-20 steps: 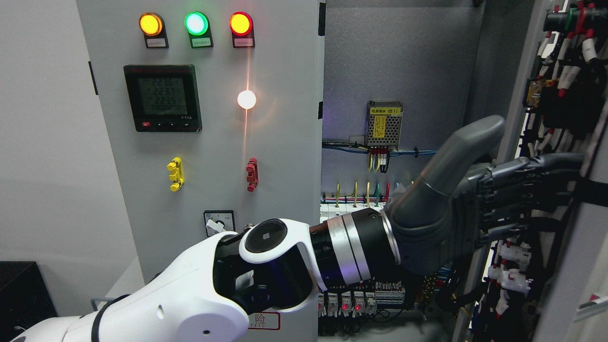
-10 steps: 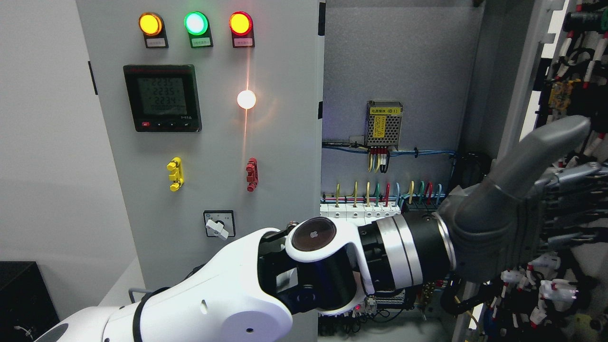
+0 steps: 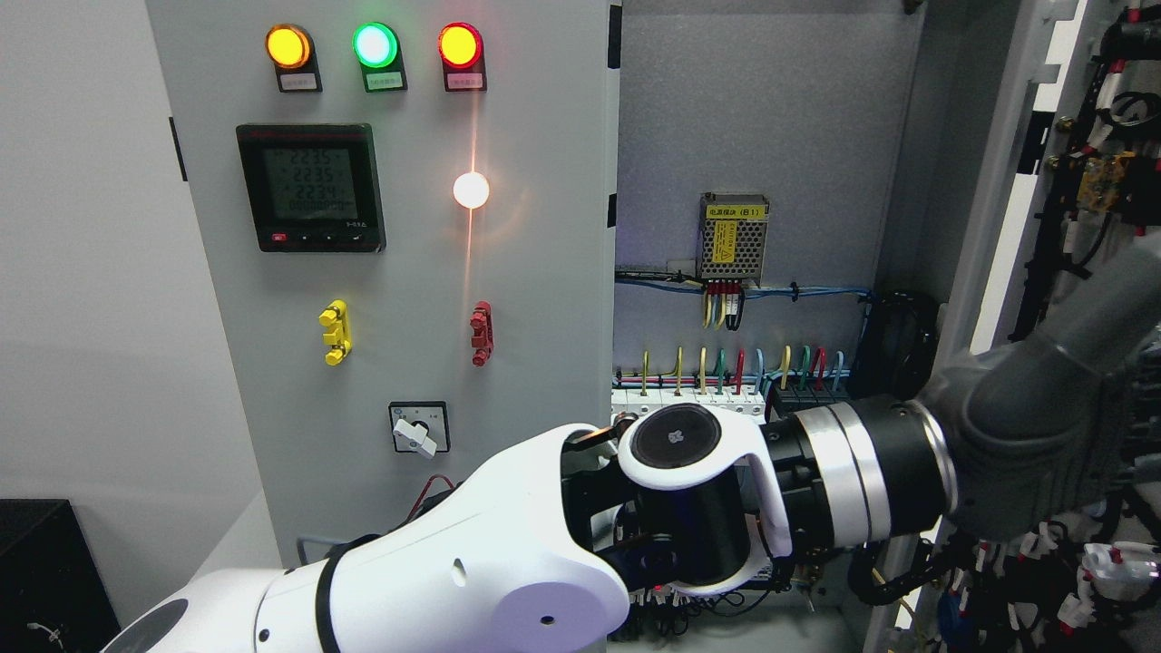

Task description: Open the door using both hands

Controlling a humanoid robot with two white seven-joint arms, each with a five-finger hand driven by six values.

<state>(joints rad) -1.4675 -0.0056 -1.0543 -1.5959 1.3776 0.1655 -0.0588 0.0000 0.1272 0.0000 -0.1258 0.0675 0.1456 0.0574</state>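
The left hand [image 3: 1043, 444] reaches across from the lower left to the right-hand door [image 3: 1079, 272], its grey palm set against the door's inner side, where wires and connectors are mounted. Only the back of the palm and the thumb show; the fingers run off the right edge, so I cannot tell whether they are curled on something or lying flat. The right hand is not in view.

The door stands swung well out at the right of the picture, and the cabinet's inside [image 3: 753, 136] lies open between it and the closed left door [image 3: 399, 272] with its three lamps [image 3: 374, 45] and meter [image 3: 310, 186].

To do this step well, I would judge the push should follow the door's own arc — pressure kept square to the panel, not sliding along it. The palm ought to bear on bare metal or the frame edge, since the loose wiring on the door's inner side could snag or be pulled by the fingers. A slow, even sweep seems wise near the end of the swing, so the hinge is not jolted. The forearm [image 3: 689, 490] passes close in front of the breaker row [image 3: 689, 404] — it should stay clear of those switches as it travels.
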